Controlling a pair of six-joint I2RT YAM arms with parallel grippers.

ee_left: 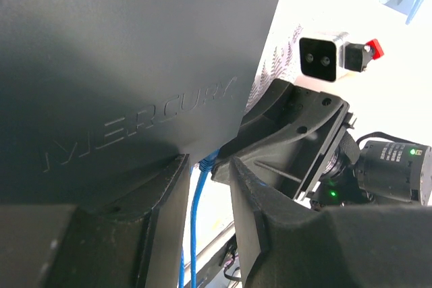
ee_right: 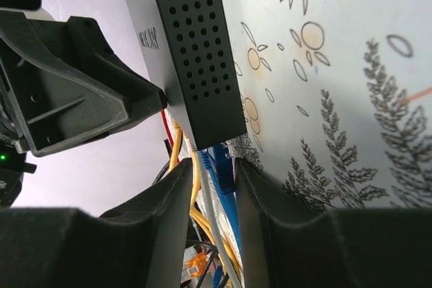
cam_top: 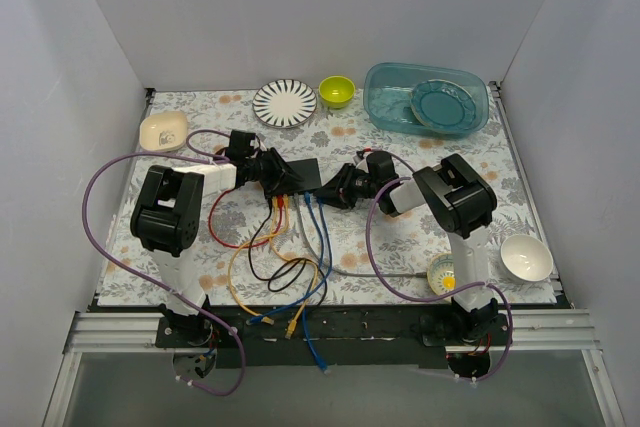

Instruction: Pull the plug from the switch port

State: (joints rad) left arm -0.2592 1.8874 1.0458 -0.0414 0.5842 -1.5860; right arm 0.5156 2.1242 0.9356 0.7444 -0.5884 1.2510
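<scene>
The table (cam_top: pixel 540 182) I worked over wore a floral cloth. Along its upper edge lay a cream dish (cam_top: pixel 163 130) at upper left, then a striped plate (cam_top: pixel 285 103), a lime-green bowl (cam_top: pixel 337 91) and a clear blue tub (cam_top: pixel 388 105) toward the upper right. Near the centre was the switch (cam_top: pixel 305 173); whether it lay flat I could not tell. Red, yellow, blue, black and grey cables (cam_top: pixel 283 265) sprawled from it toward the lower edge. At lower right stood a white bowl (cam_top: pixel 526 257) and, left of it, a small bowl (cam_top: pixel 441 272) holding something yellow.
</scene>
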